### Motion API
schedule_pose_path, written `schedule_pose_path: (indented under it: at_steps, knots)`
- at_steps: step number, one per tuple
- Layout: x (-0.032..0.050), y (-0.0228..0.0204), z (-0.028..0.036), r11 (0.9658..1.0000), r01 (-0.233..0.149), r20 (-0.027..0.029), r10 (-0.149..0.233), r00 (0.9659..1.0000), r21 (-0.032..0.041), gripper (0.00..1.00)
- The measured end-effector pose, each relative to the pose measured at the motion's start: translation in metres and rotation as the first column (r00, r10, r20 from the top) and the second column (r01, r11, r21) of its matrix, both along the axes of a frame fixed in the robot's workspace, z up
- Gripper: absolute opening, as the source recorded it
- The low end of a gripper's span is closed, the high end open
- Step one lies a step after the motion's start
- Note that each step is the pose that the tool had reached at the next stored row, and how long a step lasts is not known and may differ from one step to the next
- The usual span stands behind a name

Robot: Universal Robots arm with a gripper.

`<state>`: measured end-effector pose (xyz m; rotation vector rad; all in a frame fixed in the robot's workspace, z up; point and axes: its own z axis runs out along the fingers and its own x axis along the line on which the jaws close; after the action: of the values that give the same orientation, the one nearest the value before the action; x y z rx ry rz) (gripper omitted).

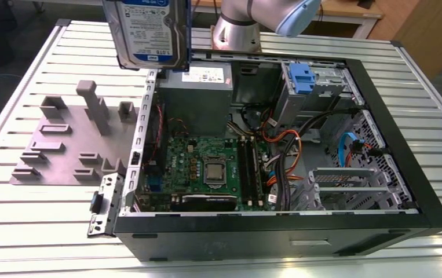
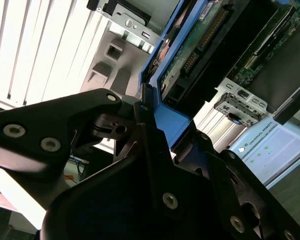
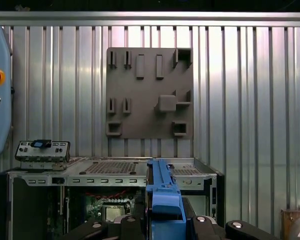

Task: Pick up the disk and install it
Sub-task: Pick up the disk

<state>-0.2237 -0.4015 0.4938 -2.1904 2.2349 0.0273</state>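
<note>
Disk (image 1: 147, 32) held up beside the open computer case (image 1: 282, 234).
In the exterior view the disk hangs upright, label facing out, above the case's wall on the exterior view's left, over the slatted counter (image 1: 19, 231) and near the grey fixture plate (image 1: 62, 139). In the second wrist view the claw (image 2: 157, 132) is clamped narrow on the disk's blue-framed edge. In the first wrist view that blue edge stands between the black fingers (image 3: 132, 230), with the case and the plate lying beyond it.

The matt black gripper (image 2: 150, 125) clasped the disk (image 1: 149, 35), silver-grey metal under a glossy label (image 1: 157, 23), in a smooth blue plastic carrier (image 3: 164, 200). Beneath the gripper, a ribbed metal table (image 1: 19, 116) gleamed beside a matt grey fixture plate (image 1: 66, 145).
</note>
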Motion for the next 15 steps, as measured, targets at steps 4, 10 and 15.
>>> schedule_pose_path:
  at_steps: [4, 10, 15]
  knots:
    - [0.0024, 0.0, 0.0001, 1.0, 0.0, -0.0001, 0.0, 1.0, -0.0001, 0.36]
    - [0.0038, 0.0, 0.0, 1.0, 0.0, 0.0, 0.0, 1.0, 0.0, 0.36]
    - [0.0038, 0.0, 0.0, 1.0, 0.0, 0.0, 0.0, 1.0, 0.0, 0.36]
